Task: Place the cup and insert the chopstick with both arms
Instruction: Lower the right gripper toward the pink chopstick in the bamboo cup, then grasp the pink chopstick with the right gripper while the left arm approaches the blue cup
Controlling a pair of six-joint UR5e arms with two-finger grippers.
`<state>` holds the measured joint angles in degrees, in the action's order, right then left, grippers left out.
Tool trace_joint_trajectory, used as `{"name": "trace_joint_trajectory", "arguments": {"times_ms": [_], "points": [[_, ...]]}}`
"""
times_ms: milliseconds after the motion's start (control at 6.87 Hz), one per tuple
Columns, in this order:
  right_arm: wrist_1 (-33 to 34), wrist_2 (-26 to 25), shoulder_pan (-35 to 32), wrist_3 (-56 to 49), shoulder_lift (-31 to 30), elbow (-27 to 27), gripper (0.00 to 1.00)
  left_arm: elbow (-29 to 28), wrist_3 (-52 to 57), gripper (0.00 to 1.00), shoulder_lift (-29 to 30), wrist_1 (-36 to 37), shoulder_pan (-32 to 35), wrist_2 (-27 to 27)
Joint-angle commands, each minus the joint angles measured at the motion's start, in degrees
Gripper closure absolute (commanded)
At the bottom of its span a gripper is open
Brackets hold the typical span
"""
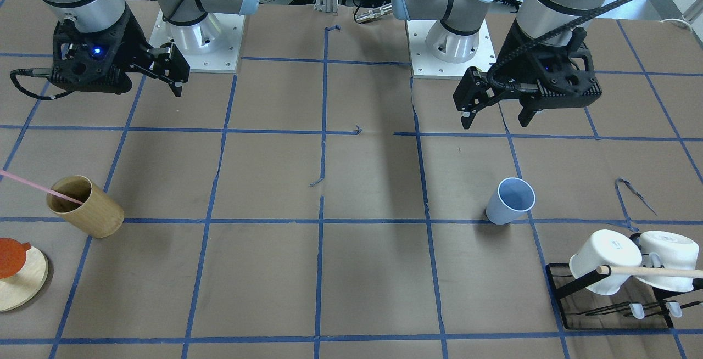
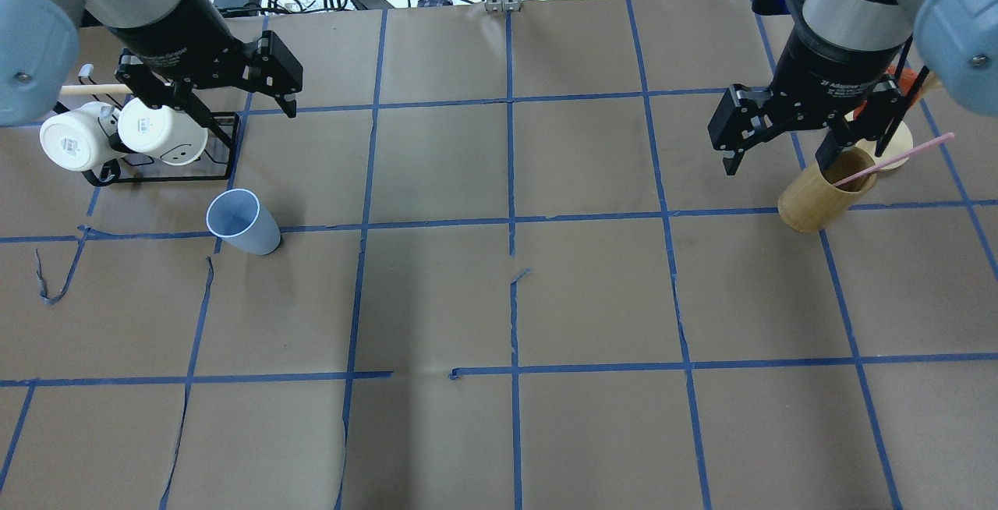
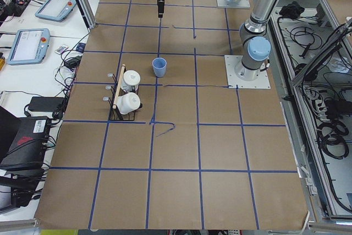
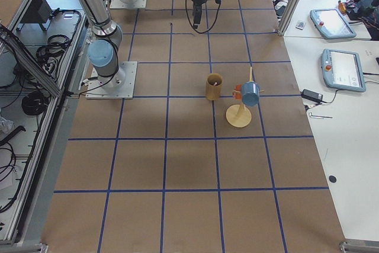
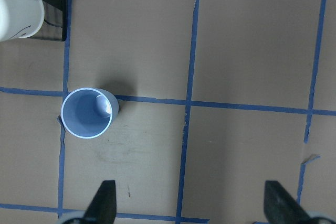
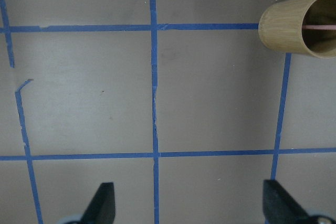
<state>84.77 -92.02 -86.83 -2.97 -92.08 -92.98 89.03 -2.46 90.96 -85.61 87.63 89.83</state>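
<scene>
The light blue cup (image 1: 511, 201) stands upright on the table near a blue tape line; it also shows in the overhead view (image 2: 243, 221) and the left wrist view (image 5: 88, 113). My left gripper (image 1: 497, 115) is open and empty, held high above the table a little short of the cup. The pink chopstick (image 2: 897, 157) leans in the tan wooden holder (image 2: 819, 196), its upper end sticking out past the rim. My right gripper (image 2: 780, 163) is open and empty, held high above the table short of the holder, apart from the stick.
A black rack (image 1: 556, 278) with two white mugs (image 2: 78, 143) and a pale wooden rod (image 1: 653, 271) stands beside the cup, near the table edge. A round wooden stand (image 1: 22, 282) with an orange piece sits close to the holder.
</scene>
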Motion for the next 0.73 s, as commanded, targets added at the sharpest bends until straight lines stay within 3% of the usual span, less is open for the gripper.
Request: {"name": "trace_joint_trajectory", "arguments": {"times_ms": [0, 291, 583], "points": [[2.7, 0.0, 0.2, 0.3, 0.5, 0.0, 0.00, -0.1, 0.0, 0.00, 0.0, 0.0, 0.0, 0.0], [7.0, -0.1, 0.5, 6.0, 2.1, 0.0, 0.00, 1.1, 4.4, 0.00, -0.1, 0.0, -1.3, 0.3], [11.4, -1.2, 3.3, 11.0, 2.9, -0.1, 0.00, 5.2, 12.3, 0.00, 1.3, 2.9, -12.1, -0.9]]}}
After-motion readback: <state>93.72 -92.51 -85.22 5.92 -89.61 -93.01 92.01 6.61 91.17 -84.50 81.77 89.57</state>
